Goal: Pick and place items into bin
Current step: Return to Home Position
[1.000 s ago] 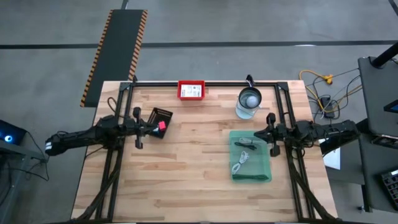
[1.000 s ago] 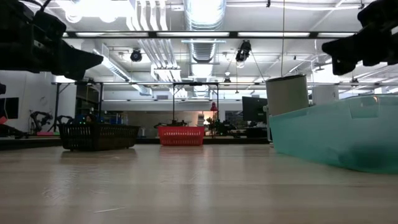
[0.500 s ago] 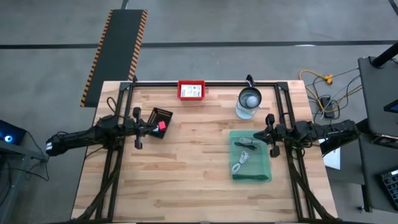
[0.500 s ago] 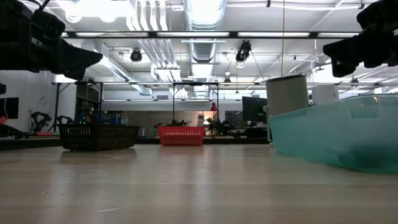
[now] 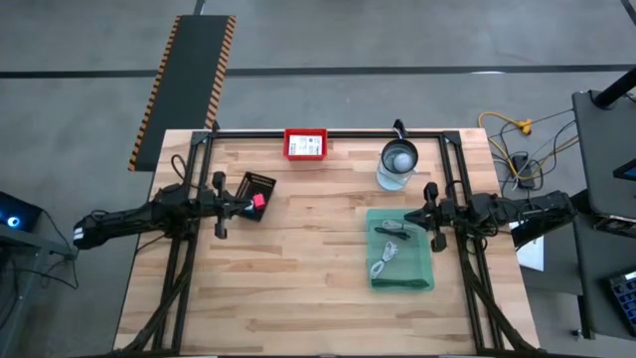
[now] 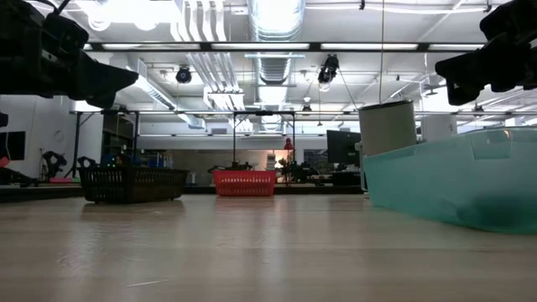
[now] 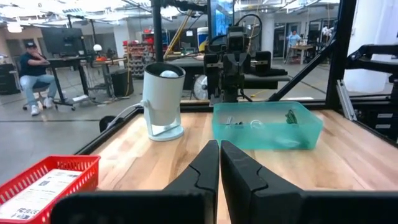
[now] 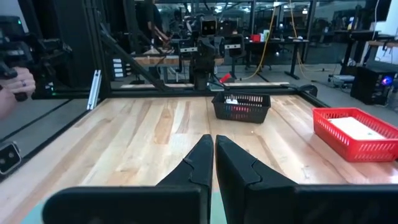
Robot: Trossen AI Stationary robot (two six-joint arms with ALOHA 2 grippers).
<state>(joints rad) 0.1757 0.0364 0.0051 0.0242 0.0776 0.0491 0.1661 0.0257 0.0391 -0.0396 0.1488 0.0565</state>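
Note:
Both arms hover above the table with shut fingers and hold nothing. My left gripper (image 5: pixel 241 206) (image 7: pixel 219 145) stands over the near edge of a black mesh basket (image 5: pixel 258 185) (image 8: pixel 241 107), in which a pink item (image 5: pixel 259 200) lies. My right gripper (image 5: pixel 410 215) (image 8: pixel 213 139) hangs over the right rim of the translucent green bin (image 5: pixel 422 280) (image 7: pixel 267 126). On the bin's floor lie a white coiled cable (image 5: pixel 383 262) and small dark pieces (image 5: pixel 394 229). White printed cards (image 5: pixel 306 145) rest in a red tray (image 5: pixel 321 132). The other items do not show.
A white lamp-like device on a stand stands just beyond the bin. The red tray (image 8: pixel 357 130) sits at the table's far edge. Dark frame rails (image 5: pixel 328 132) run along the far edge and both sides. A person's hand (image 8: pixel 13 87) shows beyond the table.

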